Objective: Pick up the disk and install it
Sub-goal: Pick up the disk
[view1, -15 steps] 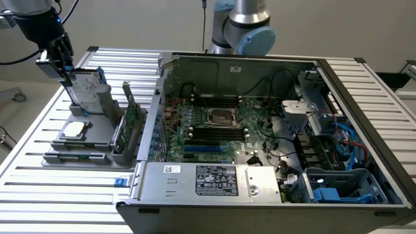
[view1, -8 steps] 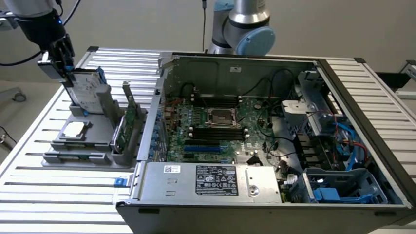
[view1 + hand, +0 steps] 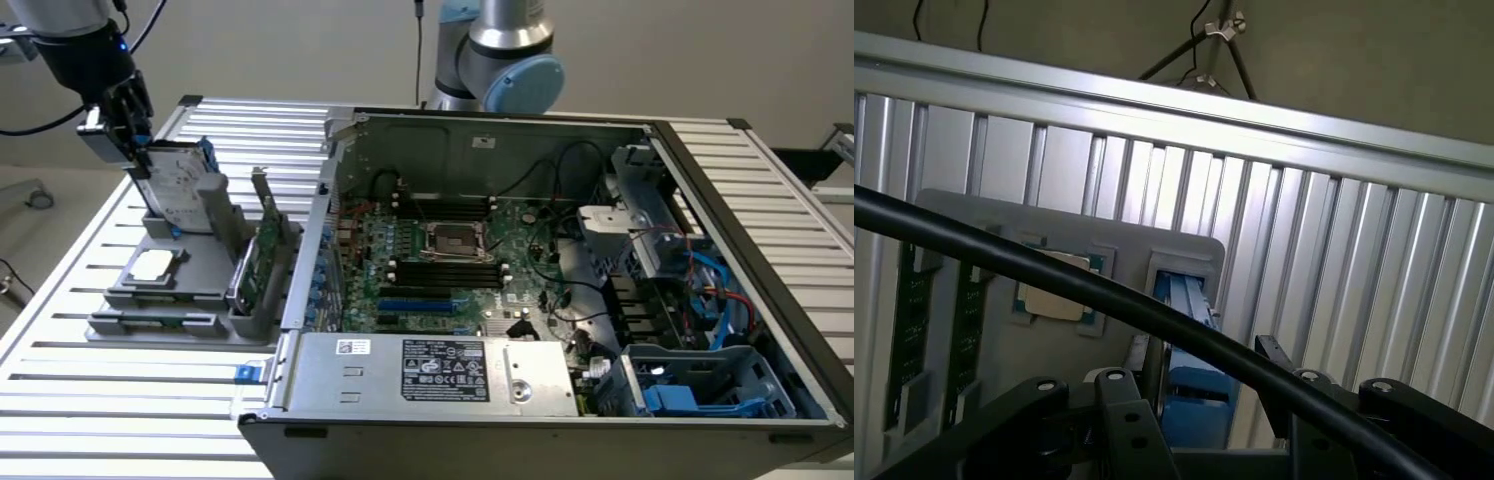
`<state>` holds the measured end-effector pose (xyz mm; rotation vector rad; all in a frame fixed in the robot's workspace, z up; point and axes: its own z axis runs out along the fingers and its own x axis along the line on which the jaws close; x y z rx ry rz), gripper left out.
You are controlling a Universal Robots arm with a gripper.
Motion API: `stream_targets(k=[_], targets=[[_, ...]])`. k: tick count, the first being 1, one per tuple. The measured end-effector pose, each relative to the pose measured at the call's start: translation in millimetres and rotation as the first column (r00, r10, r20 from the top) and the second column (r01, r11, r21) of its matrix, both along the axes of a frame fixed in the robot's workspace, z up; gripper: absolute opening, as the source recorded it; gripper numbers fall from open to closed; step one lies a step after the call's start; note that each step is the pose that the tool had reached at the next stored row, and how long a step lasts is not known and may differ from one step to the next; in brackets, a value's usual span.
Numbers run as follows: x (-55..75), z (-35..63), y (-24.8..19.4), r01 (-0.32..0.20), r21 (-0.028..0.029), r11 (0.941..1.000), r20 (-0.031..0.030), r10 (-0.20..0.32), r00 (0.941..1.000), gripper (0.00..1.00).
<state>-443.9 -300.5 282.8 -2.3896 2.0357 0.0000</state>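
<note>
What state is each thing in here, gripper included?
Silver-grey metal disk with blue plastic rails: upright in the grey plastic holder.
Black robot gripper: open, astride the disk's top.
Thin green circuit card: upright in the holder.
Flat silver square piece: lying flat on the holder.
Grey metal computer case: side open, motherboard exposed.

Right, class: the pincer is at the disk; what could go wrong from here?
The open pincer is at the upright disk; an off-centre grip might tilt it and jam it in the holder. The green card stands close by and could get knocked. The black cable might snag.
</note>
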Motion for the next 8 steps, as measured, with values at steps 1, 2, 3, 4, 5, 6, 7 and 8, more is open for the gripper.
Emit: stream_targets(k=[1,2,3,4,5,6,7,8], targets=[[-0.1,-0.1,0.2,0.002,0.0000,1.0000,-0.0001,-0.002,1.0000,0.54],[-0.2,-0.4,0.3,0.004,0.0000,1.0000,0.0000,-0.004,1.0000,0.54],[-0.2,-0.6,0.4,0.008,0.0001,1.0000,0.0001,-0.008,1.0000,0.54],[-0.3,-0.7,0.5,0.013,0.0000,0.9999,0.0000,-0.013,0.9999,0.54],[-0.3,-0.9,0.5,0.018,0.0001,0.9998,0.0000,-0.018,0.9998,0.54],[-0.3,-1.1,0.5,0.024,0.0001,0.9997,0.0000,-0.024,0.9997,0.54],[-0.3,-1.2,0.5,0.029,0.0001,0.9996,0.0000,-0.029,0.9996,0.54],[-0.3,-1.2,0.5,0.035,0.0001,0.9994,-0.0001,-0.035,0.9994,0.54]])
